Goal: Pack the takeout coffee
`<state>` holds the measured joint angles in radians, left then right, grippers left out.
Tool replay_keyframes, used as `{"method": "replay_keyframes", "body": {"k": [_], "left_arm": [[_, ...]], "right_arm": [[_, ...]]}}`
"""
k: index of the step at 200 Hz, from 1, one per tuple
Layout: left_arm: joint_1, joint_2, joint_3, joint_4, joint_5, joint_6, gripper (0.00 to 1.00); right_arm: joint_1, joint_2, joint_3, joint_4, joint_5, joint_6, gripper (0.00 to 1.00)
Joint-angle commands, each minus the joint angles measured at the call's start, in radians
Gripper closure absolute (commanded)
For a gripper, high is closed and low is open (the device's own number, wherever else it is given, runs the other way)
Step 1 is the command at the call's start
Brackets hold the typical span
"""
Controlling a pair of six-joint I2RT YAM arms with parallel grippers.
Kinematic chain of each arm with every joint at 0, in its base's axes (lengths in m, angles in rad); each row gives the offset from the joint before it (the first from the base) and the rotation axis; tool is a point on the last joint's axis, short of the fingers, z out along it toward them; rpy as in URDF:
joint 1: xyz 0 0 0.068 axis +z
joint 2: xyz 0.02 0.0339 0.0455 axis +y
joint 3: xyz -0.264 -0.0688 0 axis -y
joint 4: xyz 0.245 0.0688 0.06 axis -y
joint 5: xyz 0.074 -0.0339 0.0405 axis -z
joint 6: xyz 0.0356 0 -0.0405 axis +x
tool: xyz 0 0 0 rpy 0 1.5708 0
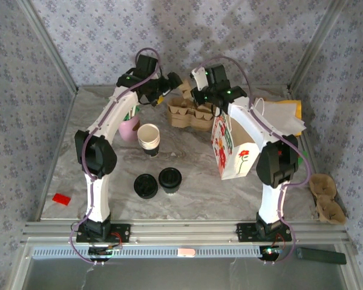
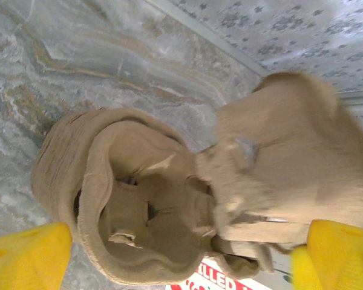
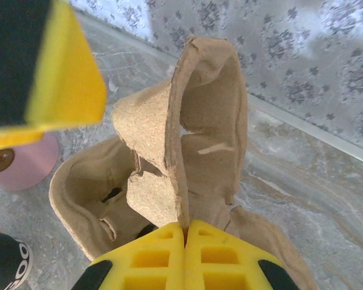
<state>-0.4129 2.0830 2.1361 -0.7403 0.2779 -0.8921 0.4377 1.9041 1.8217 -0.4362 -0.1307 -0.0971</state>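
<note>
Grey marble surface (image 1: 193, 158), floral wallpaper on three sides. Early stage, by the look of it. Takeout coffee (image 1: 170, 179) standing near front centre, black lid on, just beside a low pile of spare lids (image 1: 146, 185), well apart from both claws. Not in any holder, not in the bag. Both arms reaching to the far side over a brown pulp cup carrier (image 1: 190, 112). Right claw (image 3: 184, 226) pressed together, clamped on a thin wall of the carrier. Left claw (image 2: 178, 254) wide apart, yellow fingers (image 2: 24, 257) either side of the carrier, gripping nothing. Flowered paper bag (image 1: 233, 151) upright at right, contents not visible. Probably left to do: free the carrier, seat the coffee in it, load the bag.
</note>
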Motion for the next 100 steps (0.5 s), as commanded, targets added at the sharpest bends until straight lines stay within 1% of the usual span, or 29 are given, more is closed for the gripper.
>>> {"method": "replay_keyframes", "body": {"k": [1,56,100], "left_arm": [[-0.006,-0.054,-0.020,0.028,0.019,-0.009,0.00],[-0.005,-0.097,-0.050,0.028,0.023,-0.014,0.00],[0.003,-0.122,0.030,-0.040,0.001,0.026,0.00]], "right_arm": [[-0.016,-0.052,-0.001,0.034,0.042,-0.016,1.00],[-0.030,-0.074,0.025,0.038,0.046,-0.022,1.00],[-0.027,-0.083,0.028,0.038,-0.013,-0.063,1.00]]}}
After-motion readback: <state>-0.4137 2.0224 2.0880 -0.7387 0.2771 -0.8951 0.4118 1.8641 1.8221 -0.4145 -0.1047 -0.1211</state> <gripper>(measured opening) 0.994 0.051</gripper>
